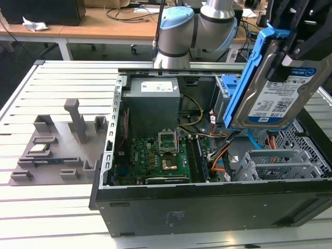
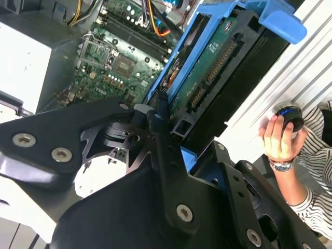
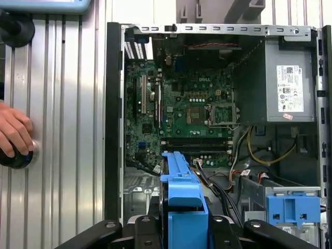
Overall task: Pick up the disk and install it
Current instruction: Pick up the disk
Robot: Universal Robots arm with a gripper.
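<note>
The claw point(image 1: 290, 61) is pinching the disk point(image 1: 272, 85) by its two broad faces. The disk is clear of everything and tilted on edge, with its white-and-blue label facing the exterior camera. In the exterior view it hangs at about two o'clock from the motherboard point(image 1: 155, 155), over the side of the open computer case point(image 1: 207, 212) where a grey metal cage point(image 1: 280, 163) sits at about four o'clock. The disk's blue frame point(image 3: 184, 199) sticks out past the claw in the first wrist view. The second wrist view shows the disk's circuit-board side point(image 2: 207, 67).

The step in hand looks like carrying the disk to its bay. The grip is near one end, so the long free end can swing; slow, steady moves would suit it. The disk needs to come out of its tilt and line up squarely with the cage opening before it goes down, or the frame's rails may bind. Orange and black cables point(image 1: 220, 155) lie loose at about nine o'clock from the cage, and the disk's corner could snag them. A second blue frame point(image 1: 231, 85) already sits in the case just beside the disk's path, so it needs clearance too.

A person's hand point(image 3: 14, 134) rests on a round black knob point(image 3: 23, 158) on the slatted desk point(image 1: 52, 207).
</note>
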